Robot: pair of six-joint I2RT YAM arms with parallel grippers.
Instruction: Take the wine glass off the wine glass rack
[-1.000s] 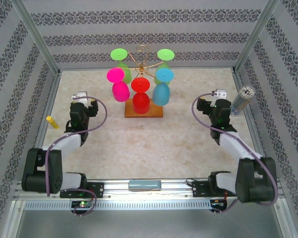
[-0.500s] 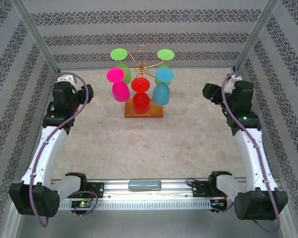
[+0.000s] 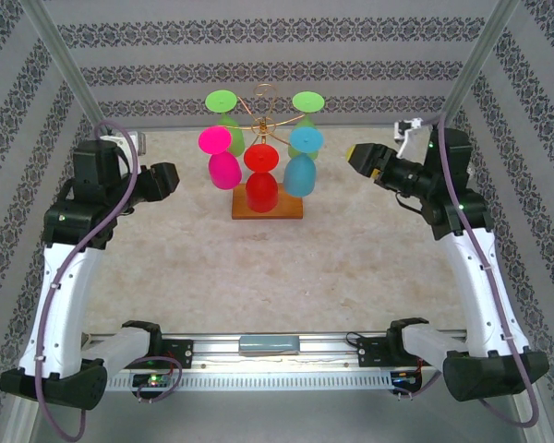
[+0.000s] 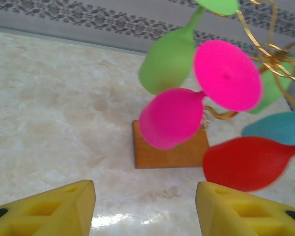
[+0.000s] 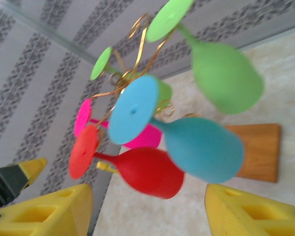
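Left gripper [image 4: 145,199]: jaws moderately parted, gripping and touching nothing; pink wine glass [image 4: 171,118] ahead, apart.
Right gripper [image 5: 147,199]: jaws moderately parted, empty; blue wine glass [image 5: 202,149] ahead, apart.
Wine glass rack [image 3: 267,209]: overhead frame's upper centre, on counter [image 3: 286,268], glasses hanging upside down.

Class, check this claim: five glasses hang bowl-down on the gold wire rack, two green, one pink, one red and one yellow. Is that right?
One colour is wrong: the fifth is a blue glass, not a yellow one, as the right wrist view shows. The rest of the statement stands.
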